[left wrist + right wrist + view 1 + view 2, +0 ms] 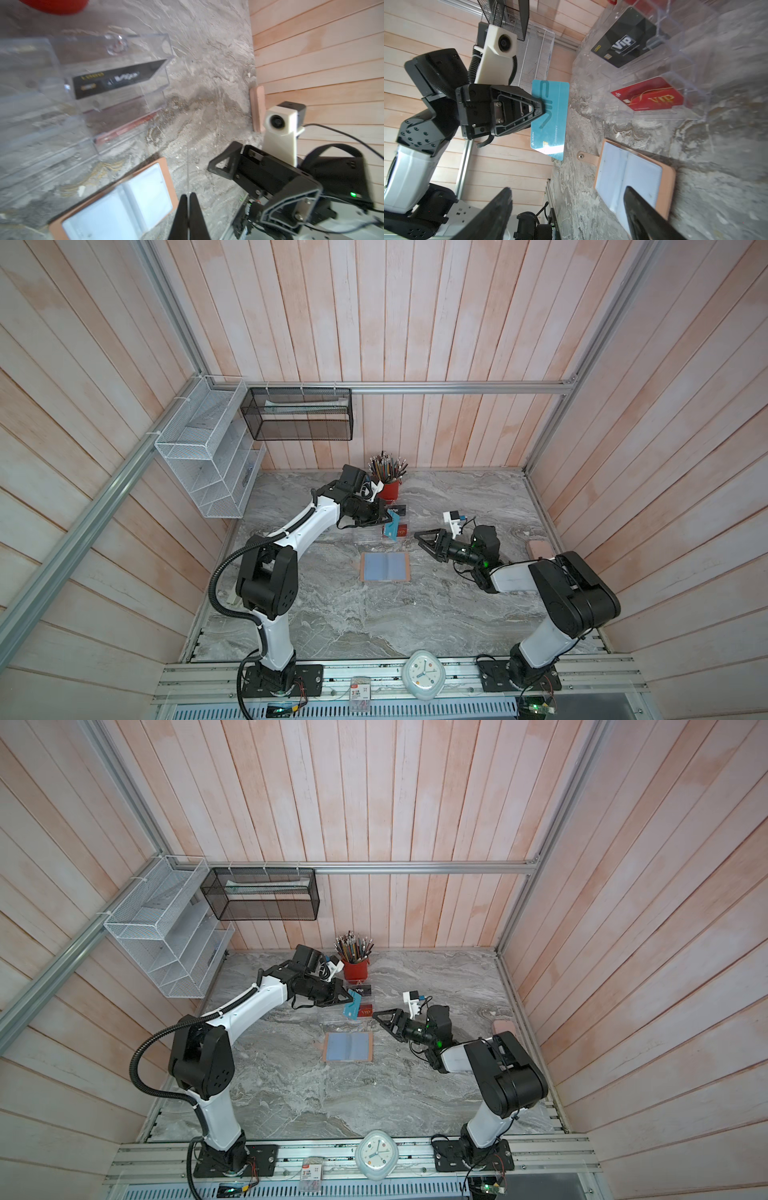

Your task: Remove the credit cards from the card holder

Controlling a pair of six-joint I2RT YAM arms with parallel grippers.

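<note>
The tan-pink card holder (384,567) (348,1047) lies open on the marble table, its pale blue sleeves (629,172) facing up. My left gripper (384,517) (188,194) is shut on the teal card (390,523) (550,116), held on edge in the air over the clear rack. In the left wrist view the teal card (188,166) is only a thin line. The black card (398,510) (625,41) and the red card (400,531) (650,95) stand in the rack. My right gripper (419,541) (568,189) is open and empty, to the right of the rack.
The clear acrylic tiered rack (370,537) stands just behind the card holder. A red cup of pencils (390,489) is behind the rack. A pink block (539,549) lies by the right wall. A clock (423,674) sits on the front rail.
</note>
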